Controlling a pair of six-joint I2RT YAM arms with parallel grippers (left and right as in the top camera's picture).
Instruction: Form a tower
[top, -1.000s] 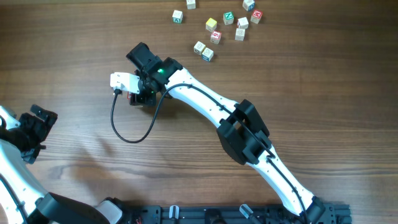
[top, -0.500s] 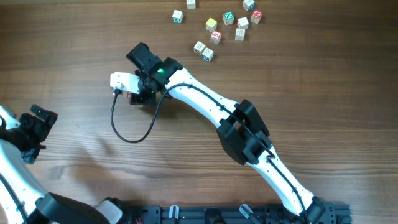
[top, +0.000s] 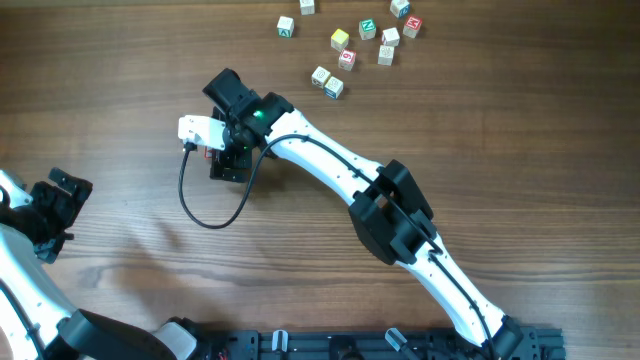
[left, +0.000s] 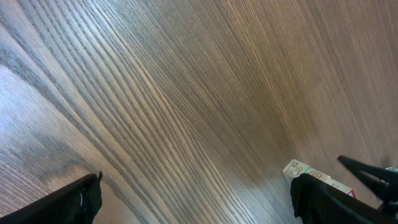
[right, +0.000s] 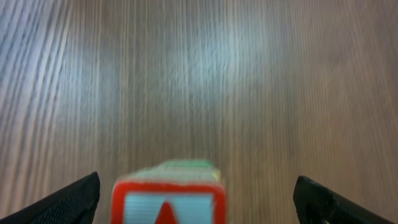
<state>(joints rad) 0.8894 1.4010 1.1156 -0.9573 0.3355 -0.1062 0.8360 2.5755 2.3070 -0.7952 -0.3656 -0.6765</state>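
Right end effector (right: 196, 180) is now gaping apart, wider than half-second ago, jaws standing clear either side of tower (right: 168, 200), which is sitting left of centre on desk (right: 199, 62), red-marked top showing. Left end effector (left: 196, 182) is hanging wide apart, near left. Loose cubes (top: 345, 48) are lying at far side, just right of centre.

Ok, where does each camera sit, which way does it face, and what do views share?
Overhead: above the table, facing straight down; left arm, right arm, loose cubes.
Left wrist: well above the table, looking down at it; left gripper open.
Right wrist: looking forward and down past the open right gripper at the tower.
Shared: both wrist views show the tower.
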